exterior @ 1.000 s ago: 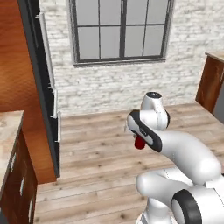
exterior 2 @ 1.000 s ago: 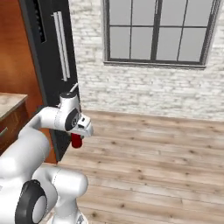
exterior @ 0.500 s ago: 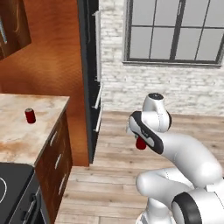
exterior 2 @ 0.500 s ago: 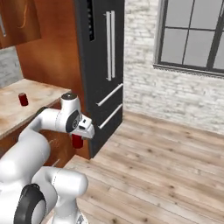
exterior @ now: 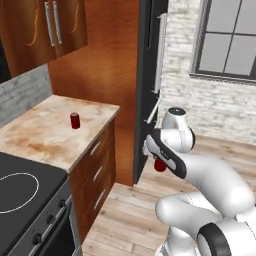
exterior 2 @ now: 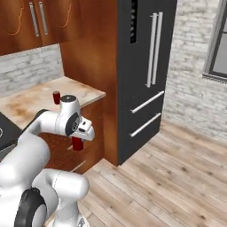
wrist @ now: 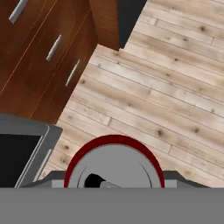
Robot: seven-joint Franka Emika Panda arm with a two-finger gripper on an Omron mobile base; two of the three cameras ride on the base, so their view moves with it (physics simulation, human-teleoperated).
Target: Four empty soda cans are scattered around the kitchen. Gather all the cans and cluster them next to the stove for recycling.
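My gripper (exterior: 158, 161) is shut on a red soda can (exterior: 160, 166), held upright in the air over the wooden floor, in front of the counter's end. From the other side the same can (exterior 2: 77, 143) hangs below the gripper (exterior 2: 80, 138). Its silvery top (wrist: 113, 168) fills the bottom of the hand view. A second red soda can (exterior: 75, 120) stands on the marbled counter (exterior: 40, 137), also seen from the right base as a can (exterior 2: 56, 97) near the wall. The black stove (exterior: 20, 192) with a white ring lies at the lower left, beside that counter.
A tall black fridge (exterior 2: 146, 75) stands right of the counter, with a wooden panel between them. Wooden drawers (exterior: 97, 165) sit under the counter and upper cabinets (exterior: 55, 30) hang above. Open plank floor (exterior 2: 168, 177) stretches to the right, toward a brick wall with a window (exterior: 230, 40).
The whole picture has swung: the base has turned toward the counter, bringing the counter, its can and the stove into view. The red can stays in my gripper.
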